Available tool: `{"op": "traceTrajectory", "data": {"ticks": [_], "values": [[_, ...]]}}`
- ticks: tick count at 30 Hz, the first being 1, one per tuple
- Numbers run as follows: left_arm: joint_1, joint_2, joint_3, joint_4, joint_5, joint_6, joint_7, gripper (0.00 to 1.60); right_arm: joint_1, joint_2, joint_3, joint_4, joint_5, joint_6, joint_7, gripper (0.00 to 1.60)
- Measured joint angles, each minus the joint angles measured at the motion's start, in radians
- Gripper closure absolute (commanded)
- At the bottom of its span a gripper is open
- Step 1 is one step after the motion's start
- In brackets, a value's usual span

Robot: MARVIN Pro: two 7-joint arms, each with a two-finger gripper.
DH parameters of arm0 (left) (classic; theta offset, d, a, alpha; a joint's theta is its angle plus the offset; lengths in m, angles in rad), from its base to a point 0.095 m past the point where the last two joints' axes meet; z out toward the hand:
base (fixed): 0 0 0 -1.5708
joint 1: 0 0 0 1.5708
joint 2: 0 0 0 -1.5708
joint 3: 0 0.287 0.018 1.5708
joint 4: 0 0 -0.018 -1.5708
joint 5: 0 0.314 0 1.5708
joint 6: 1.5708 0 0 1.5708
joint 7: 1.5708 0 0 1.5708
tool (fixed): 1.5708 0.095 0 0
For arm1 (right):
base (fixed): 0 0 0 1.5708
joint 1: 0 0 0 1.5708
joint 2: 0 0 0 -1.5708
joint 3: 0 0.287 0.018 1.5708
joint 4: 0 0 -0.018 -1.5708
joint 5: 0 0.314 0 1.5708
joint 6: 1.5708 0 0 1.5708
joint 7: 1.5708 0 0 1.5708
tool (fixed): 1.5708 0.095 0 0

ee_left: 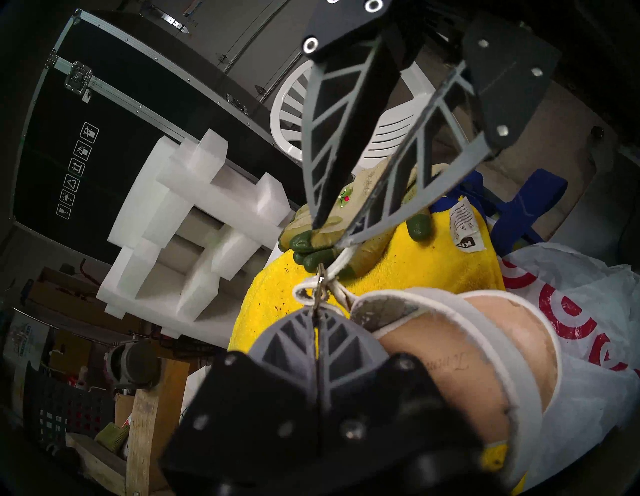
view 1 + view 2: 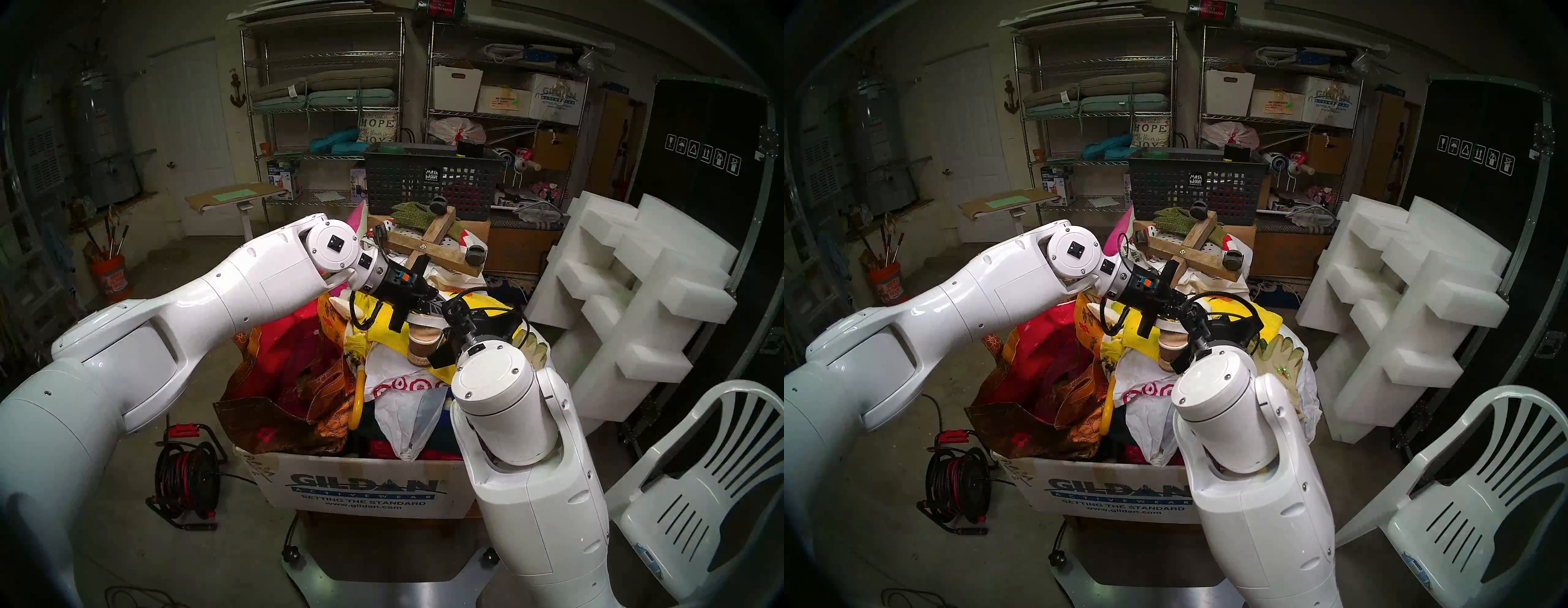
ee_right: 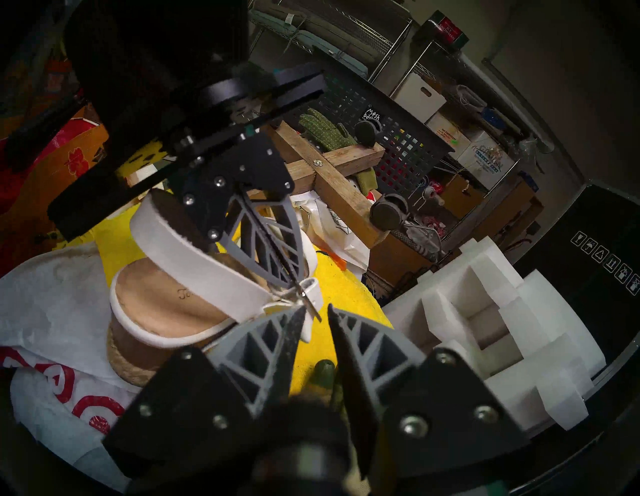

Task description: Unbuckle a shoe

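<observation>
The shoe [image 3: 166,304], a wedge sandal with wide white straps, a cream insole and a brown heel [image 2: 424,344], lies on a yellow towel [image 1: 433,263] on top of the pile. My left gripper [image 1: 317,313] is shut on the small metal buckle [image 1: 320,280] of the thin ankle strap, seen from the other side in the right wrist view [image 3: 294,282]. My right gripper [image 3: 316,310] faces it tip to tip, open with a narrow gap. The loose white strap end [image 1: 341,258] lies against one right fingertip [image 1: 343,240]. In the head view the right wrist hides those fingers.
The pile fills a Gildan box [image 2: 365,488] with a Target bag [image 2: 403,388], gloves [image 1: 311,242] and red bags. Behind stand a wooden cross with casters [image 2: 437,244] and a mesh basket [image 2: 432,178]. Foam blocks [image 2: 628,297] and a white chair [image 2: 700,488] are to the right.
</observation>
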Motion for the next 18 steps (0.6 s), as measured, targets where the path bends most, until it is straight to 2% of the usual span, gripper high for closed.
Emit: {"op": "traceTrajectory", "data": {"ticks": [14,16,18], "values": [[-0.004,-0.007,-0.001,0.012,0.001,-0.016,-0.001,1.6,0.005,-0.001,0.0,0.025,-0.003,0.0,0.014,0.86],[-0.004,-0.007,-0.001,0.011,-0.001,-0.018,-0.002,1.6,0.012,-0.004,-0.001,0.033,-0.003,0.0,0.012,0.89],[-0.004,-0.007,-0.001,0.011,-0.002,-0.02,-0.002,1.6,0.019,-0.006,-0.001,0.041,-0.003,0.0,0.01,1.02]]}}
